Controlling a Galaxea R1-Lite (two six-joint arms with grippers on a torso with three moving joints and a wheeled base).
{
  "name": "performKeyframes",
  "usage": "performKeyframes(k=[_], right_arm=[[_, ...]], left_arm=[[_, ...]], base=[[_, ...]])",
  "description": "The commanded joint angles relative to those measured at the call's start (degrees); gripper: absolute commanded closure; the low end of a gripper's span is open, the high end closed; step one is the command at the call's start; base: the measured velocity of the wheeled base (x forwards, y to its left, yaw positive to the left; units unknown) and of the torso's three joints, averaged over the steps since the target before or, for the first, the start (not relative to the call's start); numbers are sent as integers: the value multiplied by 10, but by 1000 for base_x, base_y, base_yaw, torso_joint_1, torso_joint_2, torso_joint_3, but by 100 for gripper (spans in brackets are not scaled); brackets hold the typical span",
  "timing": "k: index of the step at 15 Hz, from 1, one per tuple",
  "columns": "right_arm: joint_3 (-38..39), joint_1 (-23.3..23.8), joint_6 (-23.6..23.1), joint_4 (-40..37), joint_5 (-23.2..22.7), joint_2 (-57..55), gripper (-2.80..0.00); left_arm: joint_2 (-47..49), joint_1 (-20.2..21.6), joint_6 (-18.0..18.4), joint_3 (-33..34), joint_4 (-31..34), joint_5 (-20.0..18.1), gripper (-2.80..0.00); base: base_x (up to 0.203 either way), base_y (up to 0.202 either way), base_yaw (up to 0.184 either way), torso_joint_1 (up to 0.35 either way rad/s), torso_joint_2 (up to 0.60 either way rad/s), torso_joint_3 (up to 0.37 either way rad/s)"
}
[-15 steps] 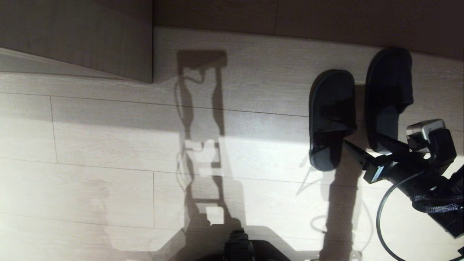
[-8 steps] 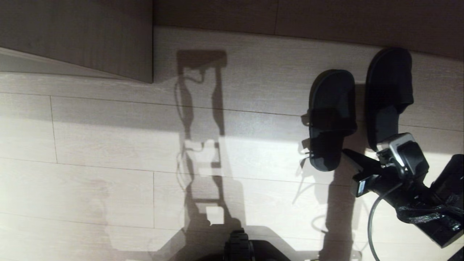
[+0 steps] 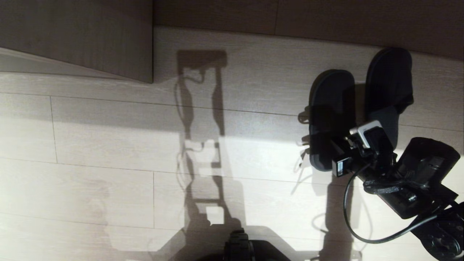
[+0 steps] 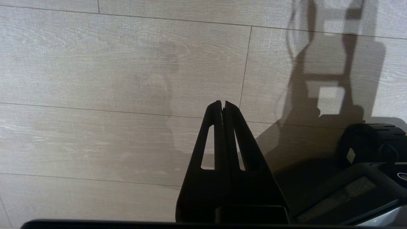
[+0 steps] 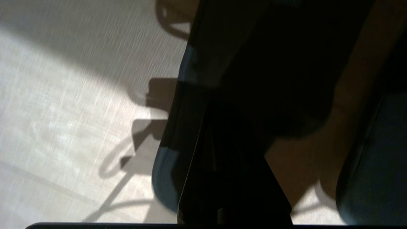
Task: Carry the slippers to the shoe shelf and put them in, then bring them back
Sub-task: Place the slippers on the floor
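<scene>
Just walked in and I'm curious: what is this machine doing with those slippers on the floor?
The robot is reaching with its right gripper to a pair of dark slippers lying side by side on the pale wood floor. The gripper, shut, sits over the heel end of the slipper on the left; whether it holds it cannot be seen. Both slippers lie flat on the floor. The left gripper hangs idle and shut above bare floor. A wood-grain panel stands at the far left.
</scene>
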State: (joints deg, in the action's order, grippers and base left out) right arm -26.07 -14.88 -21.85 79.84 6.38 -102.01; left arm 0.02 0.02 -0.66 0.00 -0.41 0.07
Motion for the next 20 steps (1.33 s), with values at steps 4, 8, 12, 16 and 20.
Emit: performKeyframes(k=[4, 8, 12, 16, 20], right_arm=[[-98, 5, -1, 2, 11, -33, 0], [-133, 46, -5, 1, 12, -36, 0], [-142, 51, -7, 0, 1, -34, 0], [-164, 65, -9, -6, -1, -36, 0], [-186, 77, -10, -21, -1, -34, 0]], left_arm=[[0, 0, 0, 0, 0, 0, 0], [0, 0, 0, 0, 0, 0, 0], [0, 0, 0, 0, 0, 0, 0], [0, 0, 0, 0, 0, 0, 0], [0, 0, 0, 0, 0, 0, 0]], base=[[0, 0, 0, 0, 0, 0], [0, 0, 0, 0, 0, 0], [0, 0, 0, 0, 0, 0], [0, 0, 0, 0, 0, 0], [0, 0, 0, 0, 0, 0]])
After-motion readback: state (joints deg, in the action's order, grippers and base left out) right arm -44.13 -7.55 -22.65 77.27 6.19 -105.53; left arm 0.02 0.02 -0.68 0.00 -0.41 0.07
